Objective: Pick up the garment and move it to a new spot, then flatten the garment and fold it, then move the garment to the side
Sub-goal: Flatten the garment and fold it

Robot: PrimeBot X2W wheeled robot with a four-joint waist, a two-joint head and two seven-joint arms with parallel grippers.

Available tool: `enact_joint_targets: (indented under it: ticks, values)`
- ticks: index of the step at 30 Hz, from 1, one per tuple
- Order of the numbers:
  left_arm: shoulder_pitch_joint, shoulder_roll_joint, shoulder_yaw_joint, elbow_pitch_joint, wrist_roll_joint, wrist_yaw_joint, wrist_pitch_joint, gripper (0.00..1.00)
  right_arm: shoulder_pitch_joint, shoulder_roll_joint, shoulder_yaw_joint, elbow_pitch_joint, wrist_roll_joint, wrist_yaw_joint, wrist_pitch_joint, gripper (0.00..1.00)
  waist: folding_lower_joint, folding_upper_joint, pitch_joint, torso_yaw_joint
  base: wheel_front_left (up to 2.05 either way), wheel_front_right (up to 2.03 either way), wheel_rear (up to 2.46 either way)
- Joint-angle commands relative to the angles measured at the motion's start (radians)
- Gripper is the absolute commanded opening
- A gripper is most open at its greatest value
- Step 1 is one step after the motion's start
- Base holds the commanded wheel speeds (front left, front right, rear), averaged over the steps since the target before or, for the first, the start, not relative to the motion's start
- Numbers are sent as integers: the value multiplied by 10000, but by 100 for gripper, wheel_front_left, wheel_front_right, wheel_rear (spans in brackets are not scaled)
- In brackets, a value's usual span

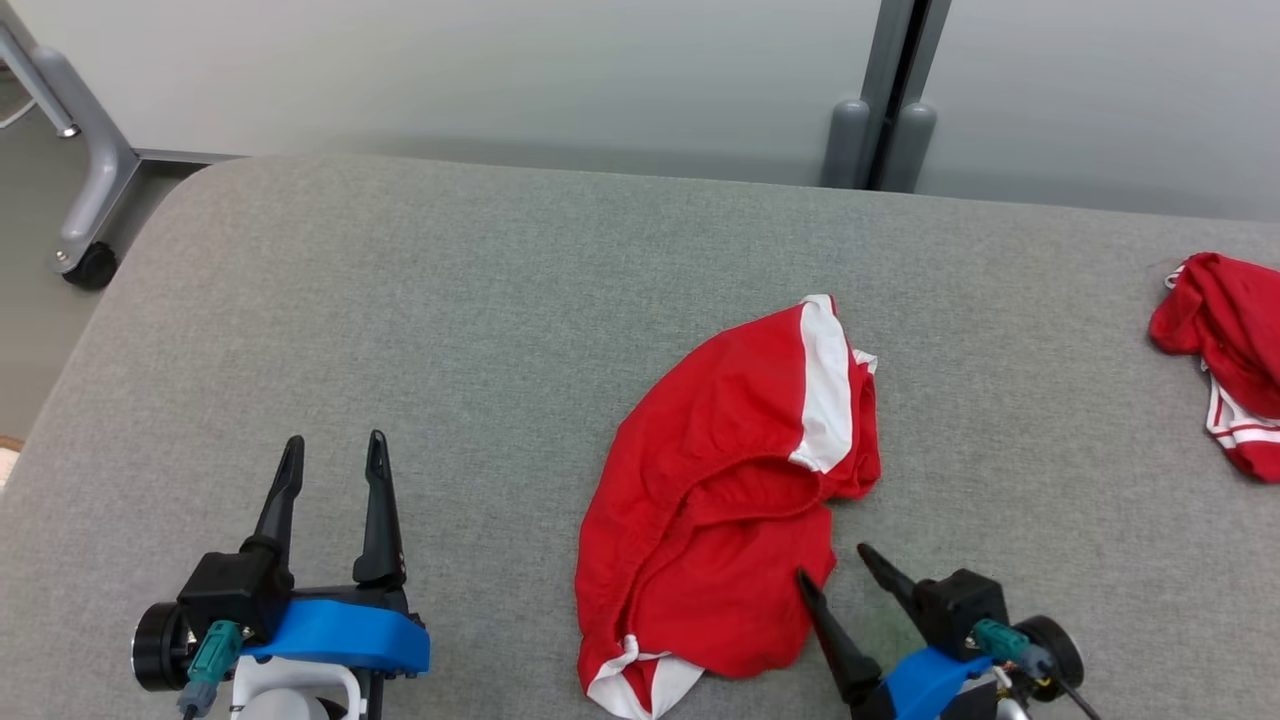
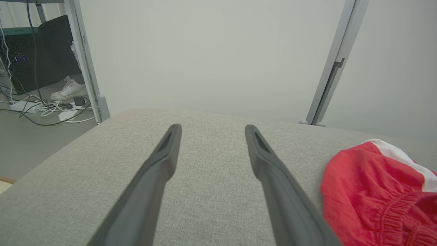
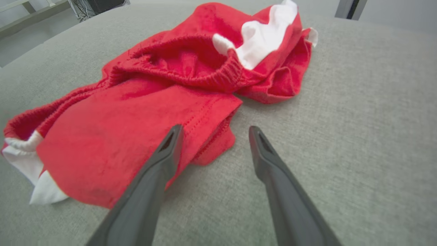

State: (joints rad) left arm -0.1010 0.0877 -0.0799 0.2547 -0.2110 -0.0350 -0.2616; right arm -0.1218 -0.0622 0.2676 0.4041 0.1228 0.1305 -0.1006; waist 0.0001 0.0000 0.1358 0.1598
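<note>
- Since the red garment [image 1: 720, 480] lies crumpled in the middle of the grey counter [image 1: 400, 300], expect light, limp cloth that sags and bunches when lifted.
- Right hand [image 1: 831, 560]: spread and empty, one finger over the garment's near edge, the other over bare counter.
- Left hand [image 1: 336, 438]: spread, well apart from the garment.
- Likely best hold: the near hem corner or the elastic waistband.

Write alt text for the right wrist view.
Crumpled red and white shorts lie on a grey padded table. The right gripper is at their near edge, jaws open, one in front of the red cloth, the other over bare table.
</note>
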Motion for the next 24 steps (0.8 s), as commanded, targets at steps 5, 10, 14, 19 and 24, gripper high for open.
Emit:
enact_joint_targets:
  ticks: [5,10,14,19,24]
  values:
    - [-144,-20,-46,48,75,-39,-47,100,-353,97,359,953,273,6,-249,100,-1,0,34,128,0,0,0]
    - [-159,-44,-5,89,73,-41,-47,100,-646,110,624,1675,1046,6,-446,0,-1,0,42,123,0,0,0]
    - [-80,-60,-2,101,92,-25,-47,100,-978,106,478,2230,1288,6,-743,0,-1,0,-12,17,0,0,0]
    - [-20,-45,42,131,104,-53,-47,100,-1225,4,-244,2429,958,6,-1094,0,-1,0,-138,-184,0,0,0]
    - [96,-81,43,164,94,-65,-47,100,-962,-464,-990,1820,733,6,-1113,0,-1,0,-291,-429,0,0,0]
